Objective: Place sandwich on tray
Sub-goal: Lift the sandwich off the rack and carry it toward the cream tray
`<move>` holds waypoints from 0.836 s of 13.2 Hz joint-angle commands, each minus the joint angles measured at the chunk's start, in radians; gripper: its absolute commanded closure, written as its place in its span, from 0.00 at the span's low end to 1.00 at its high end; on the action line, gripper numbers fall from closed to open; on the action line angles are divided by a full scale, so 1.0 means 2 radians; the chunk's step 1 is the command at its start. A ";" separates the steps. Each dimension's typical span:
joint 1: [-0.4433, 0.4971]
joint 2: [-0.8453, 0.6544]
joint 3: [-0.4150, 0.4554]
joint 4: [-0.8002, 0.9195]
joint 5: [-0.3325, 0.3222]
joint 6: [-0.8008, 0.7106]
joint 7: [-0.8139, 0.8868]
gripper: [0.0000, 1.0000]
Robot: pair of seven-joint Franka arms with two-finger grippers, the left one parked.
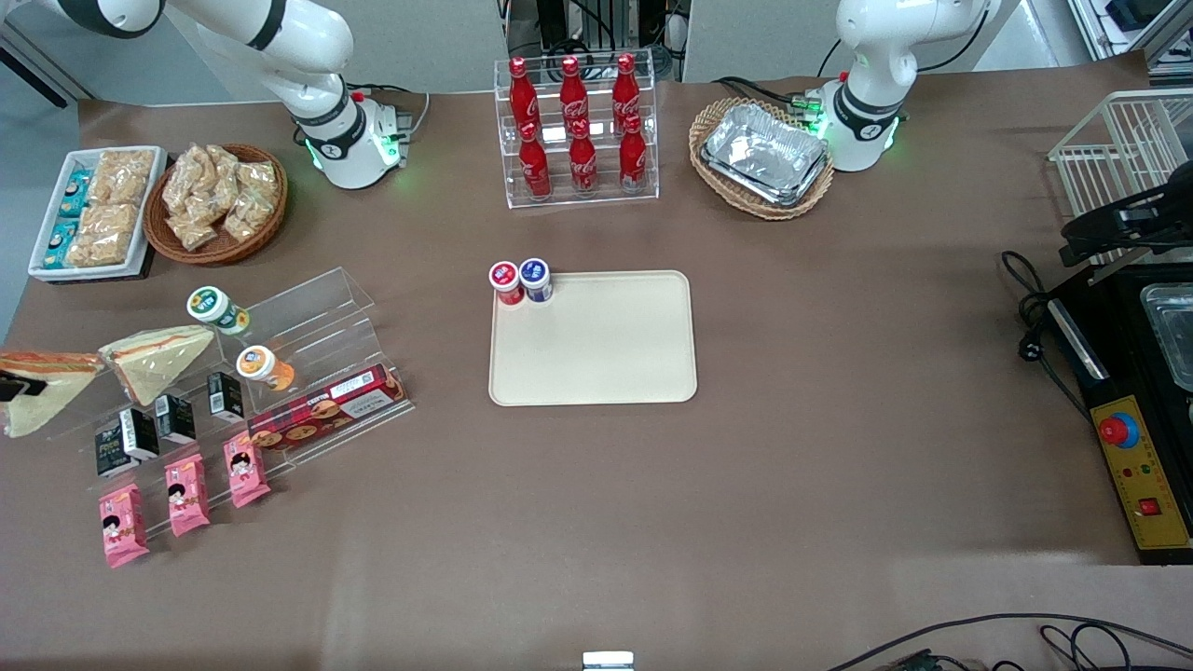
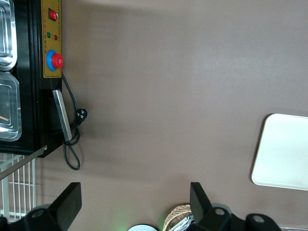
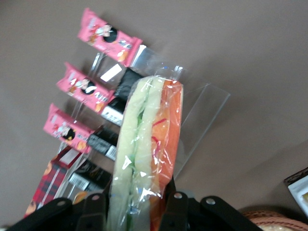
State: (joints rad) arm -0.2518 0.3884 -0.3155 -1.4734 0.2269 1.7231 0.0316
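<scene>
At the front view's left edge the gripper [image 1: 14, 387] clenched the sandwich [image 1: 42, 387] by its bread faces; soft, light, slippery in its wrap, it wanted gentle pressure. Farther, at centre frame, lay the tray [image 1: 596, 363]

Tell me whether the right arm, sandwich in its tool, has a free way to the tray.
Probably yes. The tool grips the sandwich at the working arm's end; it is held higher than the snack rack that stands between it and the tray, whose only load, two small jars, sits in one corner.
</scene>
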 commanded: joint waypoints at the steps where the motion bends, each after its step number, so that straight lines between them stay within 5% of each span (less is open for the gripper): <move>1: 0.025 -0.012 0.001 0.025 -0.046 -0.036 -0.068 0.73; 6: 0.123 -0.046 0.005 0.025 -0.070 -0.081 -0.121 0.73; 11: 0.132 -0.068 0.111 0.025 -0.069 -0.092 -0.169 0.73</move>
State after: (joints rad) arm 0.0199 0.2767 -0.1756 -1.4281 0.1051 1.5666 -0.2092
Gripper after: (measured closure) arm 0.727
